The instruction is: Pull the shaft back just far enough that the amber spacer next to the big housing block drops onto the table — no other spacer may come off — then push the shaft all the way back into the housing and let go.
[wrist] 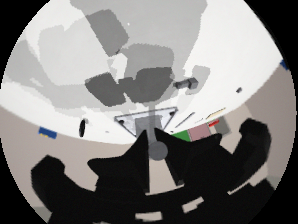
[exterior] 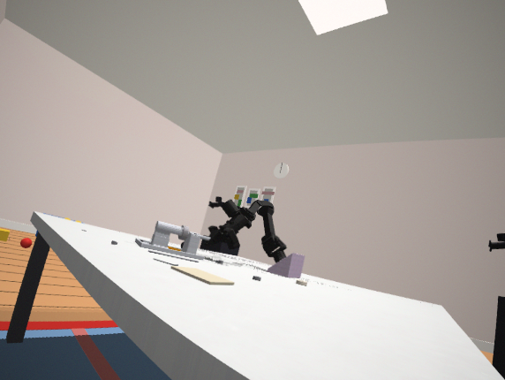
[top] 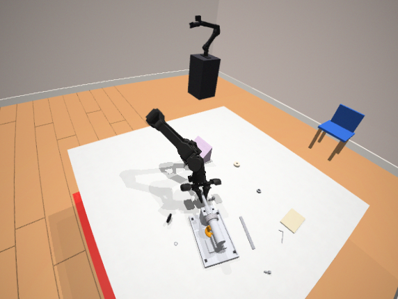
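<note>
My gripper point(top: 204, 199) point(wrist: 150, 131) is shut on the grey shaft point(top: 206, 204) point(exterior: 204, 238), at the part sticking out of the end block point(top: 204, 217) point(exterior: 192, 244). The shaft's round end point(wrist: 158, 151) shows between the fingers. The light grey housing cylinder point(top: 217, 232) point(exterior: 169, 229) and a collar point(top: 211, 216) point(exterior: 186, 231) stand in line with it, over the base plate point(top: 223, 260) point(exterior: 146, 244). An amber spacer point(top: 208, 231) point(exterior: 174, 248) is low beside and below the cylinder, at about plate level. The shaft inside and any spacers still on it are hidden.
A purple block point(top: 204, 149) point(exterior: 297, 266) stands behind the arm. A grey bar point(top: 247, 232) lies right of the plate, and a beige square point(top: 292, 220) point(exterior: 202, 275) farther right. A black oval part point(top: 169, 218) point(wrist: 82, 128) lies left. A bolt point(wrist: 186, 83) lies near the gripper.
</note>
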Robot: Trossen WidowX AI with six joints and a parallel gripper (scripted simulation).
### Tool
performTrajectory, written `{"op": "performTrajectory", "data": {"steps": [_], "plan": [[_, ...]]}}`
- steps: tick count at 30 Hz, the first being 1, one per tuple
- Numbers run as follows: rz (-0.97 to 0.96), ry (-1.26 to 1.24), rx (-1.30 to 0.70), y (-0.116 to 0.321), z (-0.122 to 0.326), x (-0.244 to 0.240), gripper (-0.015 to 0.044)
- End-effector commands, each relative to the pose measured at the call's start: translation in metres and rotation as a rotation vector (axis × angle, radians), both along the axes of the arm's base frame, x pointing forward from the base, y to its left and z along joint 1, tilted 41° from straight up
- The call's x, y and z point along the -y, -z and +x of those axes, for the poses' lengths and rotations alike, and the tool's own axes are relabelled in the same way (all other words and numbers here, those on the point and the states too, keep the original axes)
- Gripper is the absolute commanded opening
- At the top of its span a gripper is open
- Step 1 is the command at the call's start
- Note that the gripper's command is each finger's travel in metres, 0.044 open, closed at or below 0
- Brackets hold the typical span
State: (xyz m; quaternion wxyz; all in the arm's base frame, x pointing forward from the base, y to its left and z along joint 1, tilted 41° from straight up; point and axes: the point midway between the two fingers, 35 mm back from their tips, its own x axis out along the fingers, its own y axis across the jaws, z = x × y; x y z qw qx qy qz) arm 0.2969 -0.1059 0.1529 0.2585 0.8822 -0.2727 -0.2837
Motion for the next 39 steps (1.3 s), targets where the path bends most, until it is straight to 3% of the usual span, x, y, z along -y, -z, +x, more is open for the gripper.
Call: {"op": "performTrajectory", "data": {"steps": [1,39], "plan": [[-0.002,-0.007,0.007,-0.0030,0.0027,-0.0005,0.0000],[-0.002,-0.007,0.008,-0.0042,0.0067,0.0004,0.0000]]}}
